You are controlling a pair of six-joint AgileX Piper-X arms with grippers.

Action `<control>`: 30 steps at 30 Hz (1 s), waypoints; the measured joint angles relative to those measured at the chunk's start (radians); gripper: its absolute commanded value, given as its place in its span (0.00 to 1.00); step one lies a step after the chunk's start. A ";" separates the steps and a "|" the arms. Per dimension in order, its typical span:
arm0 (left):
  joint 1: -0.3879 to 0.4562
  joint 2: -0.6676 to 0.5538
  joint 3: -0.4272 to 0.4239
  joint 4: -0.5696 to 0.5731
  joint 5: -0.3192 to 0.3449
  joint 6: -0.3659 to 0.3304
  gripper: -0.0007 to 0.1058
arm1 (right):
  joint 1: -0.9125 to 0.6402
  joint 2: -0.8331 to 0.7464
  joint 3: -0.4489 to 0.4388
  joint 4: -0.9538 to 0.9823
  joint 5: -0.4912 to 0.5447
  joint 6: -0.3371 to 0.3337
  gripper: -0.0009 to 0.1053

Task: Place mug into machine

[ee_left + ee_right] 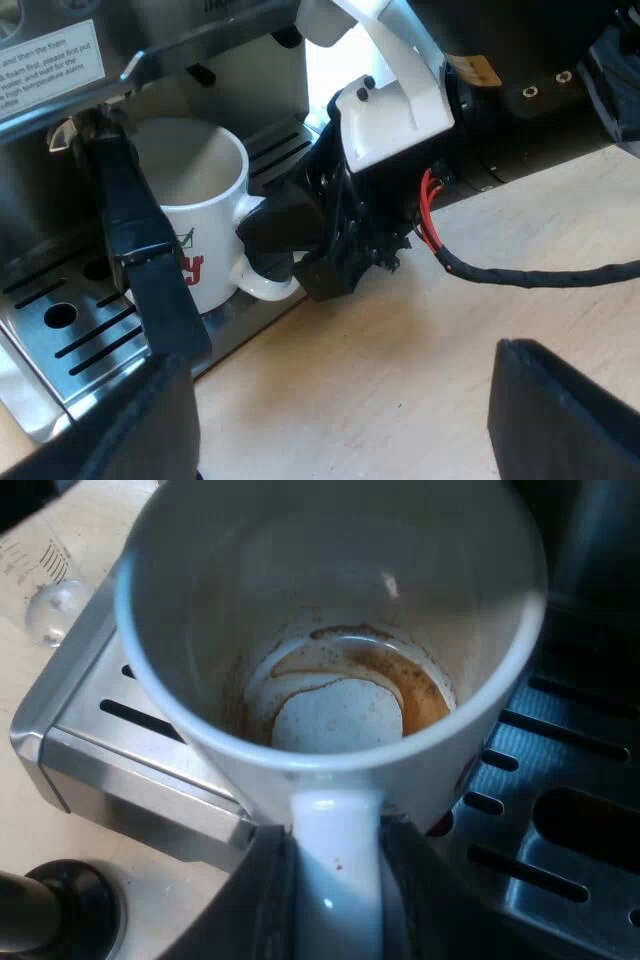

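A white mug (190,200) with a red and green print stands upright on or just above the machine's slotted drip tray (80,335), under the espresso machine's (200,40) front. My right gripper (268,240) is at the mug's handle. From above, the mug (330,610) holds brown coffee residue at its bottom. Its handle (335,880) sits between the right gripper's (335,905) two fingers (262,900), which are shut on it. My left gripper (320,300) hangs open beside the mug over the table's wood, with both fingers well short of the mug and nothing held.
The drip tray (570,800) is metal with dark slots. Beyond its corner a clear measuring glass (40,580) lies on the wooden table (400,380). A black round knob (65,910) stands on the table near the tray's edge.
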 measured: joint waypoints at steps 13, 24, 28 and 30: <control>0.000 0.000 0.000 0.000 0.003 0.000 0.60 | 0.000 0.000 0.000 0.000 0.000 -0.037 0.16; 0.000 0.000 0.000 0.000 0.003 0.000 0.60 | 0.000 0.000 0.000 -0.019 -0.004 -0.037 0.41; 0.000 0.000 0.000 0.000 0.003 0.000 0.60 | 0.008 0.000 0.000 -0.019 -0.006 -0.037 0.55; 0.000 0.000 0.000 0.000 0.003 0.000 0.60 | 0.015 0.000 0.000 -0.015 0.006 -0.037 0.60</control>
